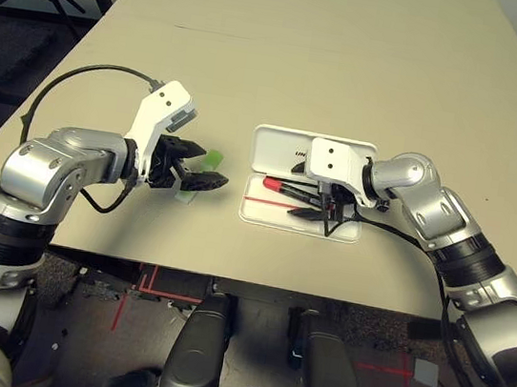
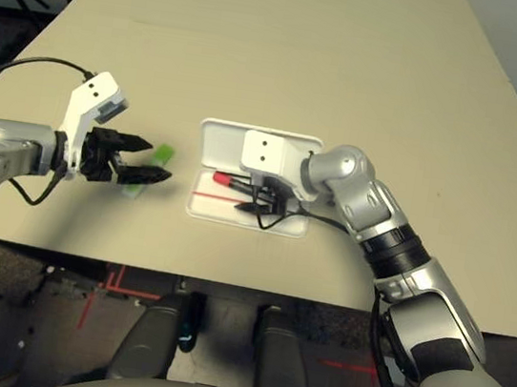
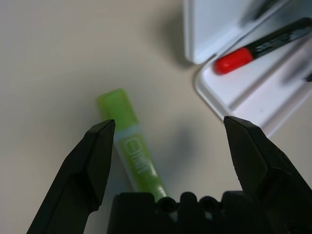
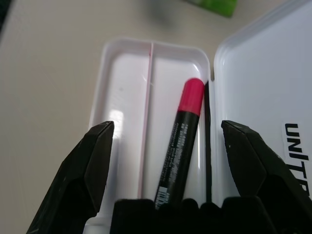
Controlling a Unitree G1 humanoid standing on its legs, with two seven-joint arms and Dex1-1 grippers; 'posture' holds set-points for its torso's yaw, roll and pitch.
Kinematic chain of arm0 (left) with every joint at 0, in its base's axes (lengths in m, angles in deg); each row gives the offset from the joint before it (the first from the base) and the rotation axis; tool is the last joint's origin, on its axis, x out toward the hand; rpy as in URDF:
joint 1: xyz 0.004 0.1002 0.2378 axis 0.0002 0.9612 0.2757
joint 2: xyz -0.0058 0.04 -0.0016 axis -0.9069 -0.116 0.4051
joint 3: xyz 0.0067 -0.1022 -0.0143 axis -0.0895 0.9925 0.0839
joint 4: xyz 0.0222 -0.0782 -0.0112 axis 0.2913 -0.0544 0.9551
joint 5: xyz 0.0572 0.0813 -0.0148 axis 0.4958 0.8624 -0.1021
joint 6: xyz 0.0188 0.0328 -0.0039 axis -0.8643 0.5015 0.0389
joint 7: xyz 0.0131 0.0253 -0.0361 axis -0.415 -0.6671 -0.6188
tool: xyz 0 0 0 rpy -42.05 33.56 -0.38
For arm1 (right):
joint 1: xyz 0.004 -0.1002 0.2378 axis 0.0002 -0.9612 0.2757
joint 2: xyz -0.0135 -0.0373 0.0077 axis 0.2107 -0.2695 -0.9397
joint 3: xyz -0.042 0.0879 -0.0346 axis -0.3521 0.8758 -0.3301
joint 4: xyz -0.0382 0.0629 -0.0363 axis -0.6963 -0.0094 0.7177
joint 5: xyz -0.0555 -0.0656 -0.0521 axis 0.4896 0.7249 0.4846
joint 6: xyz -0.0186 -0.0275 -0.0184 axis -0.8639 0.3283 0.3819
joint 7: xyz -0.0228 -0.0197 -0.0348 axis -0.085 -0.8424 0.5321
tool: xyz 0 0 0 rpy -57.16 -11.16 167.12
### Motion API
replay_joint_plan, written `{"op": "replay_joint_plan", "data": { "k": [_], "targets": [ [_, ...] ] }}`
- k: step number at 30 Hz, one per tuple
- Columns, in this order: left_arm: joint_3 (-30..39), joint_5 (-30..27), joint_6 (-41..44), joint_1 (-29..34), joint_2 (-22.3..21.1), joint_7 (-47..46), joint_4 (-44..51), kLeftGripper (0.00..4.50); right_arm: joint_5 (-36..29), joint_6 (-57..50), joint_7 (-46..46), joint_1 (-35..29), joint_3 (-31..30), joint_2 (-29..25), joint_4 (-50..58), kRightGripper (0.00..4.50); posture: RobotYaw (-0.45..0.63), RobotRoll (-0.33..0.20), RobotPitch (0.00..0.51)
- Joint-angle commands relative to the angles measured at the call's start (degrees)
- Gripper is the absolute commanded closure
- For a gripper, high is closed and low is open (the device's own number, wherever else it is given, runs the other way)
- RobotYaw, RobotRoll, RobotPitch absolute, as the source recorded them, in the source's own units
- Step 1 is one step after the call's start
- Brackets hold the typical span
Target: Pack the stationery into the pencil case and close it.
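The right gripper (image 4: pixel 163 146) is standing wide open over the open pencil case (image 1: pixel 261 208), its two black fingers splayed on either side of the red marker (image 4: pixel 183 141), which is lying loose in the tray close to the hinge side and not touching either finger. The spread jaws and the marker resting flat suggest that this item is already delivered and that the arm has nothing more to hold there. The lid (image 4: pixel 263 97), with its black lettering, is lying flat on the table beside the tray, so both halves are facing up and ready to receive the rest.

The left gripper (image 3: pixel 168 146) is also gaping wide and empty, angled down toward the light-green stick (image 3: pixel 131 146). The stick is lying on the bare table (image 1: pixel 355 53) just beside the case's outer edge, running lengthwise between the fingertips but nearer one of them. The jaws are probably opened this far to straddle it before closing; a little centring looks advisable so the stick is not nudged away.

The tiny metal piece cannot be made out with certainty. The case is unclosed, so packing appears to be partway done.
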Motion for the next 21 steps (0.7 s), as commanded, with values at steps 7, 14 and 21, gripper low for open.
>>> {"op": "replay_joint_plan", "data": {
  "k": [7,14,21],
  "targets": [
    [-0.47,1.39,7.18,-2.24,2.56,-5.80,-3.78,0.00,-10.53,-2.05,8.12,-6.87,8.00,-5.69,3.16,0.03,0.25,0.000,0.152],
    [-3.79,4.21,5.43,-1.78,3.59,-8.55,-3.06,0.00,-14.96,1.73,12.03,-9.57,15.10,-9.58,-0.67,0.03,0.25,0.000,0.152],
    [-8.41,7.53,2.49,-0.60,1.72,-8.82,-3.19,0.64,-15.83,2.92,13.64,-12.70,18.96,-14.47,-3.00,0.00,0.27,0.000,0.163]
  ]
}}
